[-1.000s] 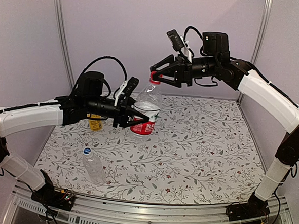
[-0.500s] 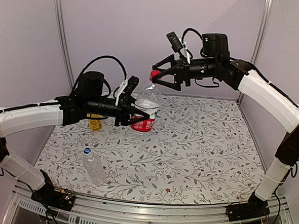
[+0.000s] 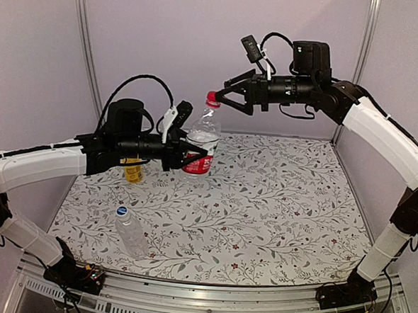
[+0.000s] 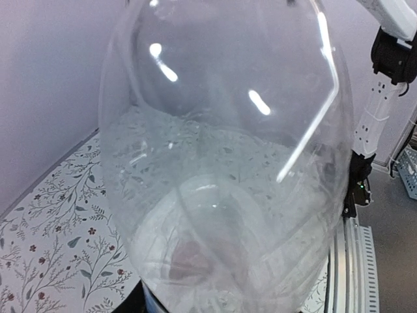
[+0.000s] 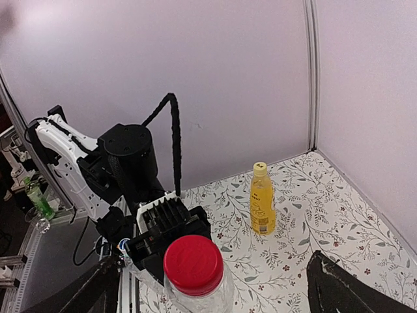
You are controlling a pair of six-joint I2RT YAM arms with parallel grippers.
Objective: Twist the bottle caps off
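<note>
Right claw [image 3: 226,94] has sprung wide off the red cap [image 3: 212,97], backing to its 3 o'clock; left claw [image 3: 193,154] pinches the capped bottle [image 3: 205,129] aloft, so re-centre squarely on the cap before twisting again.

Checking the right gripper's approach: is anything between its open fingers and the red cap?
Nothing: the top view shows a fingertip of the right gripper right at the red cap of the bottle the left gripper holds.
</note>
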